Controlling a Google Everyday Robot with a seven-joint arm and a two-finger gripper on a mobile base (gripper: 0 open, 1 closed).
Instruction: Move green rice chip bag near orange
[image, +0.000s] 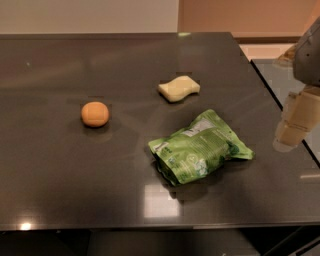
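The green rice chip bag (200, 148) lies flat on the dark table (60, 175), right of centre, its white label patches facing up. The orange (95, 114) sits alone on the table's left half, well apart from the bag. My gripper (294, 125) hangs at the right edge of the view, above the table's right edge, to the right of the bag and not touching it. It holds nothing that I can see.
A pale yellow wavy sponge (179, 88) lies behind the bag, toward the table's far side. The table's right edge runs diagonally past my gripper, with a second glossy surface (280, 80) beyond it. A wall stands behind the table.
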